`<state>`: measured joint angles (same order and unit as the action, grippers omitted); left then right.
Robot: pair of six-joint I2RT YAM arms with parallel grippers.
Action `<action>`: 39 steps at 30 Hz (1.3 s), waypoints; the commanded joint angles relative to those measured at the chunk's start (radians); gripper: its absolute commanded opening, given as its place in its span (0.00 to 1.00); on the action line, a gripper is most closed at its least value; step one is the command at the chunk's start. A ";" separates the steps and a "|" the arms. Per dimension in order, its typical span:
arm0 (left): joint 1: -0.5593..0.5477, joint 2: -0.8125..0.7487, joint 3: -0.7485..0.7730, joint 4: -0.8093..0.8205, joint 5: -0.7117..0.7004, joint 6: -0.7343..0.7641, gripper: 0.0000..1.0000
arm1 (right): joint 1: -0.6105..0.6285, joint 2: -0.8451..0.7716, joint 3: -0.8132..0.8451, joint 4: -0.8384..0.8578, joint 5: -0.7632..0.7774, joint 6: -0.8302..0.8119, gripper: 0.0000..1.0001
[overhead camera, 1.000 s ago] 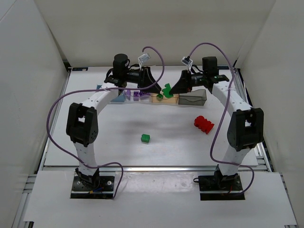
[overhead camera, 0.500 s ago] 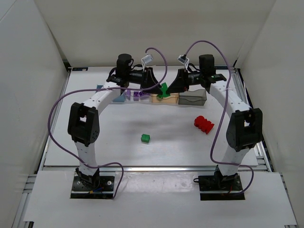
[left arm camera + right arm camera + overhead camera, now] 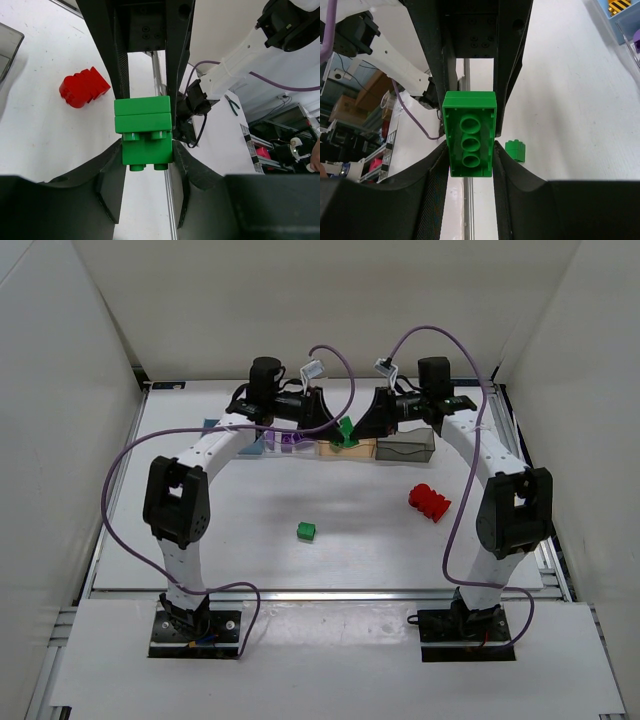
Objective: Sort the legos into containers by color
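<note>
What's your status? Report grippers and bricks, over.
Left gripper, right gripper: jaws shut on one green studded plastic brick cluster. Small green brick, red brick cluster loose on white table. No obstruction seen.

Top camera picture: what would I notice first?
At the back of the table, over a row of small boxes, the left jaws and right jaws meet, both shut on a green brick clump, seemingly the same one. A bright red brick clump sits alone toward the right, and a small green brick lies near the middle.
</note>
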<state>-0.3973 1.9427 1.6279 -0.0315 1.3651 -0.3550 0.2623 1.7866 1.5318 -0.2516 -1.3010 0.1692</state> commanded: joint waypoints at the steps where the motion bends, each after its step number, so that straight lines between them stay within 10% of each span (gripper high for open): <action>1: 0.000 -0.079 -0.034 -0.057 0.038 0.071 0.26 | -0.046 -0.038 0.031 -0.034 0.023 -0.054 0.00; 13: 0.034 -0.168 -0.158 -0.268 0.042 0.258 0.26 | -0.196 -0.032 0.050 -0.057 0.005 -0.063 0.00; 24: 0.043 0.010 0.036 -0.194 -0.211 0.217 0.25 | -0.204 -0.095 -0.015 -0.179 0.092 -0.218 0.00; 39: 0.146 -0.105 -0.063 -0.093 -0.231 0.083 0.26 | 0.060 0.189 0.307 -0.239 0.776 -0.553 0.00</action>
<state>-0.2703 1.9533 1.5787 -0.1398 1.1339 -0.2634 0.3138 1.9160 1.7561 -0.5106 -0.7200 -0.3107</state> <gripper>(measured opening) 0.477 0.400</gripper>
